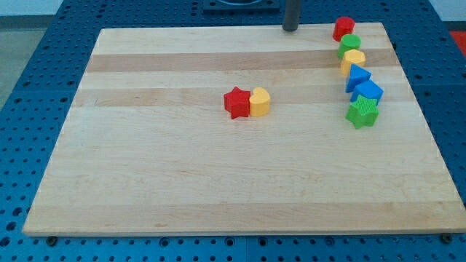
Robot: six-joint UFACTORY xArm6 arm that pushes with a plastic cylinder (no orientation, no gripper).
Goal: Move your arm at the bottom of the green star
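Observation:
The green star (362,112) lies near the board's right edge, at the lower end of a column of blocks. My tip (291,29) touches the board's top edge, far up and to the left of the green star. Above the star sit a blue block (368,92), a blue triangle-like block (357,75), a yellow block (353,60), a green round block (349,44) and a red block (344,28).
A red star (237,102) and a yellow block (260,102) touch each other near the board's middle. The wooden board (182,182) lies on a blue perforated table.

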